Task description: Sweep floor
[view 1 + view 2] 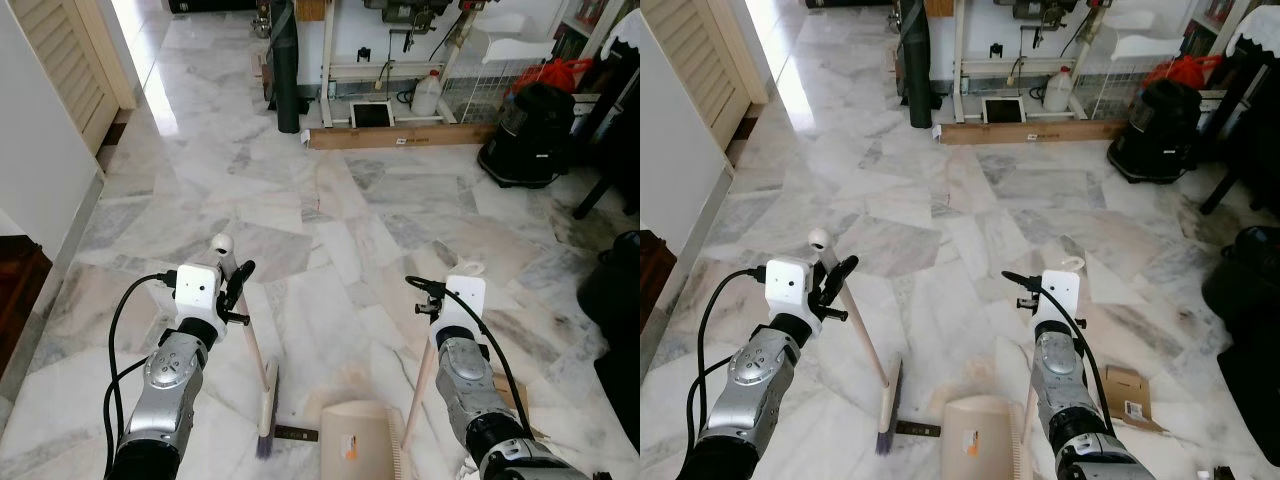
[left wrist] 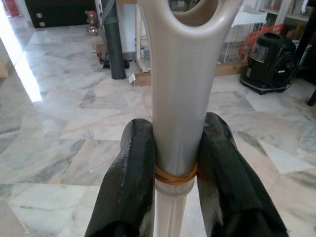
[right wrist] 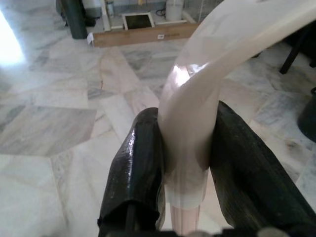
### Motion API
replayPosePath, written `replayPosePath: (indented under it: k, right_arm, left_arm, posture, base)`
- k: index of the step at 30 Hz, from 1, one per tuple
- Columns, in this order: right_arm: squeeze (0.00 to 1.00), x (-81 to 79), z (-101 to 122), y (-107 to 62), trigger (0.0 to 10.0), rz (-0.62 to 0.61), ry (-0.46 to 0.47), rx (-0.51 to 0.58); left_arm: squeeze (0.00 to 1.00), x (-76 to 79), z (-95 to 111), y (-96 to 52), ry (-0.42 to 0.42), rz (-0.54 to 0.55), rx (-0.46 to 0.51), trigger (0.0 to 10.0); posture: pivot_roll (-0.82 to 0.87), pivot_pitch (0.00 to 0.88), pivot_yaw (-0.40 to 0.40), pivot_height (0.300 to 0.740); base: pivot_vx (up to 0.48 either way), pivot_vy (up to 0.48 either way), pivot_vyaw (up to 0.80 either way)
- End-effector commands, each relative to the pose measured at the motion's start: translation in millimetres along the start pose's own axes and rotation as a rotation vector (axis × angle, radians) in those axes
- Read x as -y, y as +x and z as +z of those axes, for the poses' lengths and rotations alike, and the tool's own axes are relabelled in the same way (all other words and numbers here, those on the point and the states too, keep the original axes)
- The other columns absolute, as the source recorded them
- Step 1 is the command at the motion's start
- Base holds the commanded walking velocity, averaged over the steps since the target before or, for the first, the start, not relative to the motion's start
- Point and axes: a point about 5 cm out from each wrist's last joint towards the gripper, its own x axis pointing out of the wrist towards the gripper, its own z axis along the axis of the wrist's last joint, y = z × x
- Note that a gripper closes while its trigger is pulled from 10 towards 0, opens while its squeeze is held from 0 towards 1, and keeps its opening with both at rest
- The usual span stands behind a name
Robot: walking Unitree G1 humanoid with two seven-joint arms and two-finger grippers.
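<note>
Broom (image 1: 262,385) handle is clamped by the left hand (image 2: 173,163) at lower left, its bristles resting beside the dustpan (image 1: 358,438), whose handle is gripped by the right hand (image 3: 185,163). Debris could be missed if the pan lifts off the floor (image 1: 300,210).

— How is the light?
— Bright daylight pours in from the far left, washing the marble floor (image 1: 330,230) there to white glare.
— Shadows?
— Soft ones lie under the black vacuum cleaner (image 1: 528,135).
— Sharpness?
— Head views are crisp. In the wrist views the pale broom handle (image 2: 180,89) shows a sheen, and the dustpan handle (image 3: 207,89) blurs close up.
</note>
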Motion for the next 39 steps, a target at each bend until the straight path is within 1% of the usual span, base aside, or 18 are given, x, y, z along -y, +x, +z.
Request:
replayPosePath:
  k: [1, 4, 8, 11, 17, 18, 21, 25, 28, 32, 39]
  right_arm:
    - [0.00, -1.5, 8.5, 0.5, 10.0, -0.005, 0.029, 0.059]
    - [0.00, -2.0, 10.7, -0.4, 10.0, 0.003, 0.034, 0.085]
    - [0.00, -3.1, 8.0, -2.9, 10.0, 0.015, 0.020, 0.089]
    - [0.00, -4.9, 4.5, -6.2, 10.0, 0.040, -0.034, 0.101]
    - [0.00, -7.3, -2.1, -12.2, 10.0, 0.071, -0.076, 0.114]
    - [0.00, -8.6, -5.7, -15.5, 10.0, 0.085, -0.098, 0.118]
    - [0.00, -8.7, -8.1, -17.1, 10.0, 0.087, -0.102, 0.115]
    - [0.00, -6.7, -17.7, -22.1, 10.0, 0.073, -0.108, 0.087]
    - [0.00, -6.6, -17.0, -22.7, 10.0, 0.066, -0.105, 0.099]
    - [0.00, 0.7, -4.9, -19.8, 10.0, -0.002, -0.103, 0.179]
    - [0.00, 0.8, -1.5, -18.0, 10.0, 0.001, -0.102, 0.193]
  left_arm:
    - [0.00, 0.1, 7.9, 2.4, 0.014, -0.004, 0.036, 10.0]
    - [0.00, 0.3, 8.3, 2.7, 0.013, -0.004, 0.038, 10.0]
    - [0.00, -0.3, 8.7, 2.2, 0.014, -0.001, 0.040, 10.0]
    - [0.00, -1.3, 8.7, 1.5, 0.016, 0.001, 0.039, 10.0]
    - [0.00, -3.4, 8.6, 0.5, 0.022, 0.009, 0.040, 10.0]
    - [0.00, -6.1, 10.4, 0.2, 0.029, 0.024, 0.051, 10.0]
    - [0.00, -7.3, 10.9, 0.3, 0.032, 0.028, 0.052, 10.0]
    - [0.00, -11.2, 12.9, 0.3, 0.040, 0.040, 0.059, 10.0]
    - [0.00, -12.4, 13.6, 0.1, 0.042, 0.045, 0.063, 10.0]
    - [0.00, -14.0, 15.6, 0.3, 0.044, 0.053, 0.075, 10.0]
    - [0.00, -13.9, 16.9, 1.1, 0.047, 0.050, 0.081, 10.0]
  posture:
    - [-0.02, 0.094, -0.011, 0.740]
    - [-0.02, 0.095, -0.012, 0.740]
    - [-0.02, 0.097, -0.013, 0.740]
    - [-0.02, 0.099, -0.013, 0.740]
    - [-0.02, 0.100, -0.013, 0.740]
    - [-0.02, 0.100, -0.013, 0.740]
    - [-0.02, 0.100, -0.013, 0.740]
    - [-0.02, 0.100, -0.013, 0.740]
    - [-0.01, 0.098, -0.010, 0.740]
    - [-0.01, 0.098, -0.008, 0.740]
    - [-0.01, 0.096, -0.008, 0.740]
  base:
    - [0.000, 0.000, 0.00]
    - [0.000, 0.000, 0.00]
    - [0.000, 0.000, 0.00]
    - [0.000, 0.000, 0.00]
    - [0.000, 0.000, 0.00]
    - [0.000, 0.000, 0.00]
    - [0.000, 0.000, 0.00]
    - [0.000, 0.000, 0.00]
    - [0.000, 0.000, 0.00]
    - [0.000, 0.000, 0.00]
    - [0.000, 0.000, 0.00]
